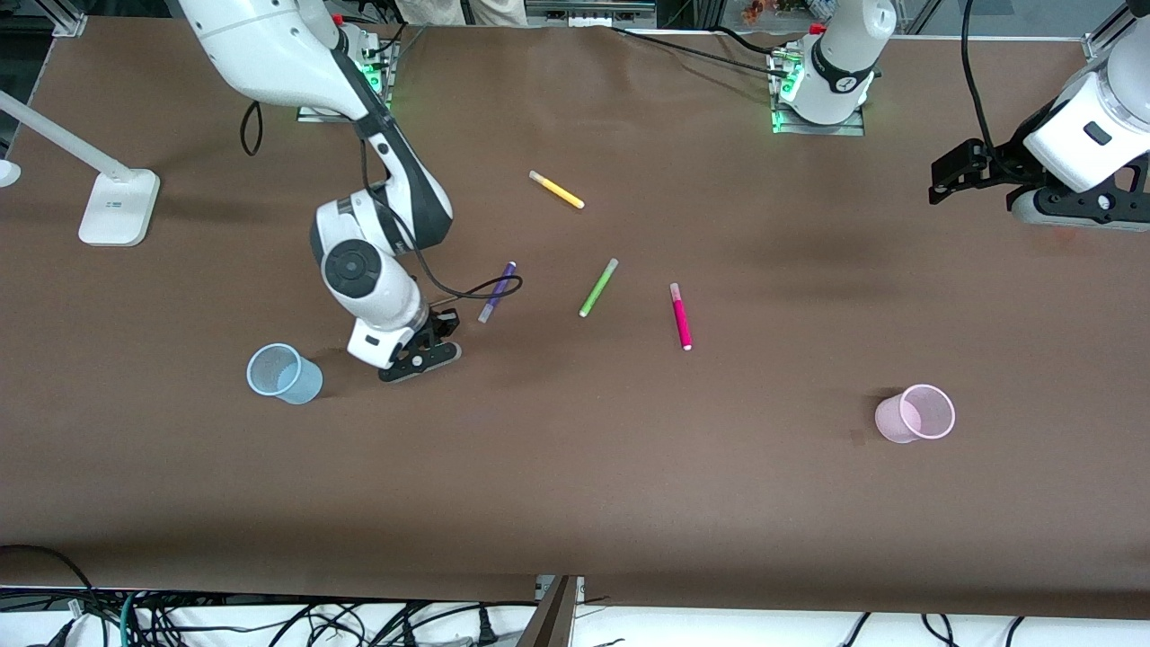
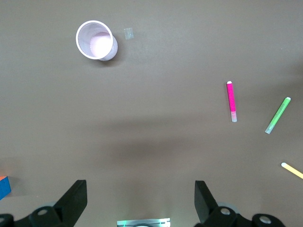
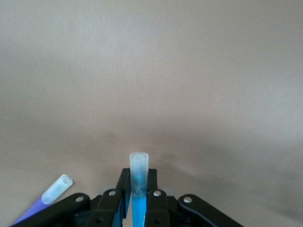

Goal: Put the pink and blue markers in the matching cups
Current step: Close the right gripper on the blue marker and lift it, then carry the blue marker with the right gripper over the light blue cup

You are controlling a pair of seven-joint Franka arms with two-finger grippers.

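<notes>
My right gripper [image 1: 420,352] is low over the table between the pale blue cup [image 1: 284,374] and the dark purple marker [image 1: 497,292]. In the right wrist view it [image 3: 138,189] is shut on the blue marker [image 3: 139,182], whose clear cap sticks out past the fingers. The blue marker is hidden in the front view. The pink marker [image 1: 680,315] lies mid-table and shows in the left wrist view [image 2: 231,101]. The pale pink cup [image 1: 916,412] stands upright toward the left arm's end [image 2: 96,40]. My left gripper [image 1: 943,180] waits open and empty, high over the table's edge [image 2: 140,198].
A lime green marker [image 1: 598,287] lies between the purple and pink markers. A yellow marker [image 1: 556,190] lies farther from the front camera. A white lamp base [image 1: 117,202] stands at the right arm's end. A cable loops over the purple marker.
</notes>
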